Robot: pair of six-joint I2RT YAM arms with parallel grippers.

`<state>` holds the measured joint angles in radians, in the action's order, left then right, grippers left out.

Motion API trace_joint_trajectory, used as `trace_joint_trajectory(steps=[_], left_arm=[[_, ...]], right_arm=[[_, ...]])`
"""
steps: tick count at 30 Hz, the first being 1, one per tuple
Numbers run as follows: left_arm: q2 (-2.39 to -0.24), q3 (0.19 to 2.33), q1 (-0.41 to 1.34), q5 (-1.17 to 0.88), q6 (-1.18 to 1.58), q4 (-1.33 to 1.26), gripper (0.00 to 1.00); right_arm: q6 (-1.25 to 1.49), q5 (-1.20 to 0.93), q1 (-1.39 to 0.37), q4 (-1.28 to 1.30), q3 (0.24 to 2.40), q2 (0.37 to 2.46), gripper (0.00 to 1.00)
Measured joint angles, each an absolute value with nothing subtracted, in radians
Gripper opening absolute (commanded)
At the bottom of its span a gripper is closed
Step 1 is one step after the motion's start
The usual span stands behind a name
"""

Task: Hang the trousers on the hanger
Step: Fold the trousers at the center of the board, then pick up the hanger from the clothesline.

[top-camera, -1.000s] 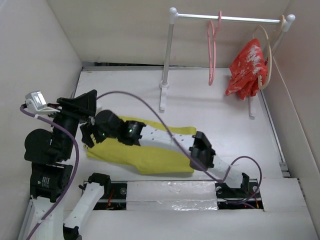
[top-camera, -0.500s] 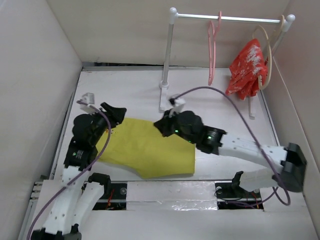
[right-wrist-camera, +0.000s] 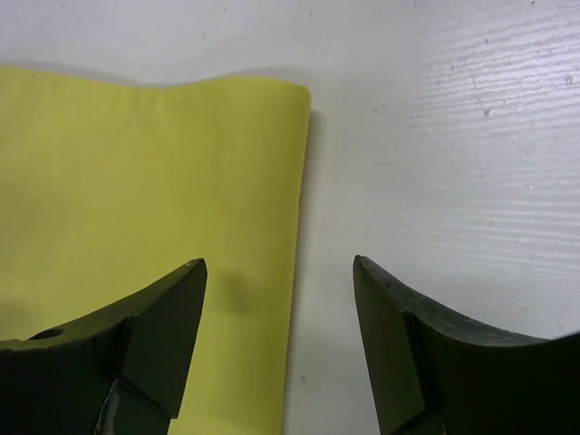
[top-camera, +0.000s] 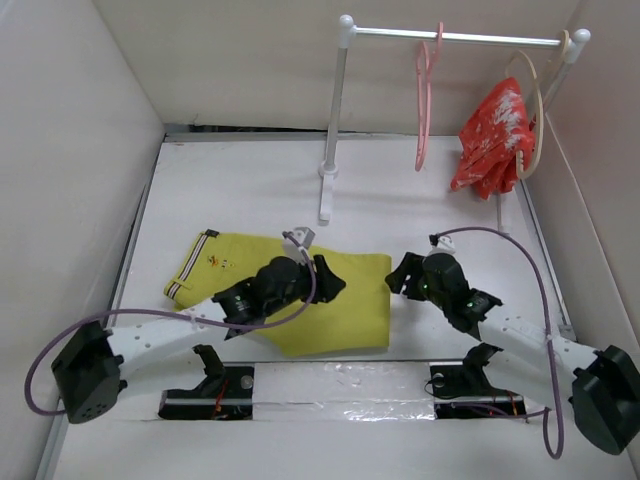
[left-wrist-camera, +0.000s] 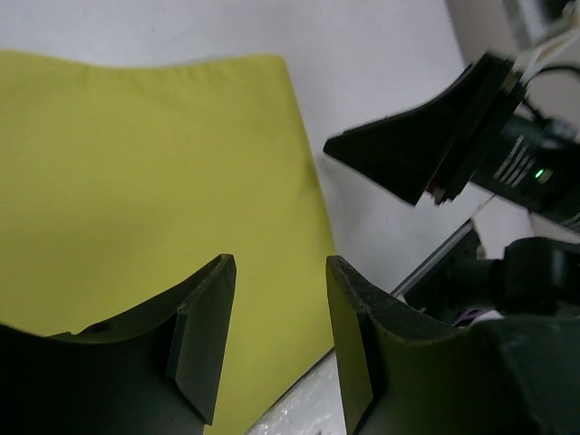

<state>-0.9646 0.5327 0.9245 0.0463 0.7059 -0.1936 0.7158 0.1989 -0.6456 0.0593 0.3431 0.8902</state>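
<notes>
Nearest the arm bases, the trousers (top-camera: 355, 315) lay flat on the table (top-camera: 240, 190), their long axis running left to right. The striped waistband (top-camera: 188, 272) was at the left end and the plain yellow end at the right. Over the right half hung the left gripper (top-camera: 338, 287), its jaws spread and empty, with cloth under both of them. Just beside it, the right gripper (top-camera: 396, 277) hung at the right-hand end, jaws spread wide and empty. They straddled the cloth's edge, one above yellow and the other above bare table. Neither one touched the cloth. The right arm looked better placed to pinch that edge, while the waistband lay well apart from both. Farthest back, the hanger (top-camera: 423, 105), thin and pink, hung from the rail (top-camera: 460, 38), beyond the right gripper. A red garment (top-camera: 490, 130) on a pale hanger (top-camera: 538, 110) hung further right.
</notes>
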Motion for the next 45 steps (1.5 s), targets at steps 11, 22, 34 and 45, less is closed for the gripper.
trace_joint_trajectory(steps=[11, 22, 34, 45], left_arm=[[-1.102, 0.421, 1.037, 0.233, 0.809, -0.299, 0.42], [-1.103, 0.375, 1.036, 0.313, 0.843, -0.328, 0.44], [-0.971, 0.559, 1.030, 0.377, 0.673, -0.232, 0.00], [-0.976, 0.604, 1.030, 0.425, 0.467, -0.364, 0.34]], right_arm=[[0.669, -0.091, -0.443, -0.215, 0.376, 1.257, 0.00], [0.579, -0.177, -0.237, -0.250, 0.637, 1.412, 0.50], [0.448, -0.093, -0.360, 0.108, 0.772, 0.860, 0.00], [0.318, 0.180, -0.381, 0.204, 1.452, 1.092, 0.83]])
